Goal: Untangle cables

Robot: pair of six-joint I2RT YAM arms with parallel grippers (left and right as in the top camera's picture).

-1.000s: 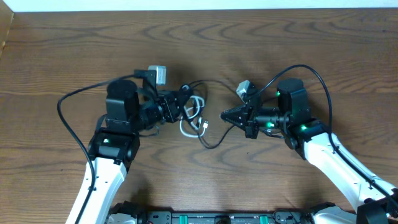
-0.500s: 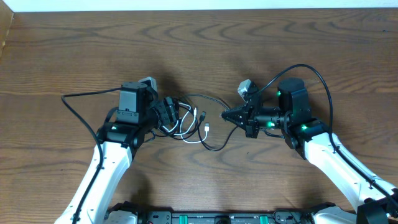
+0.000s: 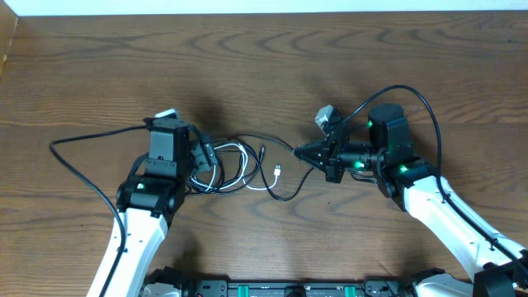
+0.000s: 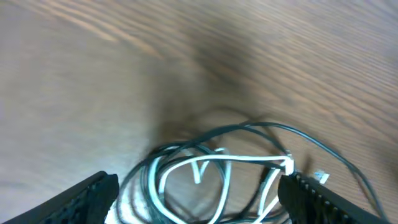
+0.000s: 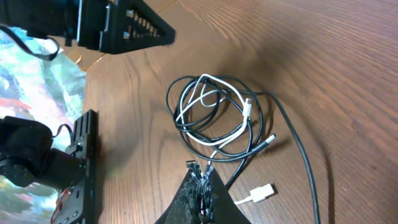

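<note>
Thin, glossy black-and-white cables loop on the wood-grain table. Beside them the left gripper is spread, and the right gripper is shut above a black strand.

black and white cables, tangled loops

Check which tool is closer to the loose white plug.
Right. The right tool, shut and empty, sits just beside the white plug with a small gap; the left tool is open over the far side of the cable coil.
</note>
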